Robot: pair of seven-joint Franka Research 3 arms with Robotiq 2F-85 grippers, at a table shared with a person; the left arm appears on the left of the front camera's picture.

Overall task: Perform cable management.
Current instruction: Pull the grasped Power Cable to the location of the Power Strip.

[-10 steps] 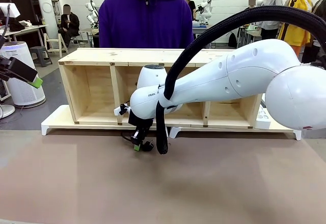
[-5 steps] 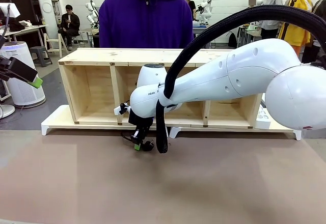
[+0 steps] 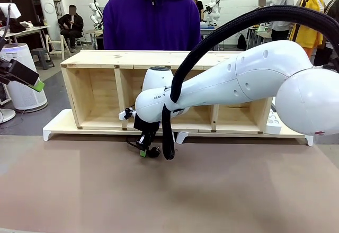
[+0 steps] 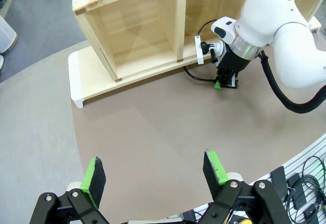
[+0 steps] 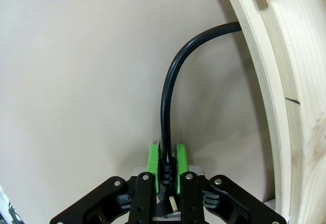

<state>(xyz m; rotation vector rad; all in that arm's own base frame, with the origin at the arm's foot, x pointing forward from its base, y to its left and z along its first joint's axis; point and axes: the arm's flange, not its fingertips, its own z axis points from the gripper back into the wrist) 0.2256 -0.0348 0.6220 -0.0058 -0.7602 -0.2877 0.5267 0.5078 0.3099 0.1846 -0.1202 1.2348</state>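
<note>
Cable (image 5: 165,102) sits pinched at its ribbed end between right gripper (image 5: 167,155) pads, arcing to wooden shelf (image 5: 257,81) edge; left gripper (image 4: 153,175) spread, well apart from shelf.

Right arm reaching low across the middle, left arm held off to the side.
The right tool (image 3: 144,151) points downward from a bent wrist, its pads pinched shut on the cable (image 5: 165,91). The left tool (image 4: 153,170) hangs raised at the left, fingers spread wide apart.
</note>
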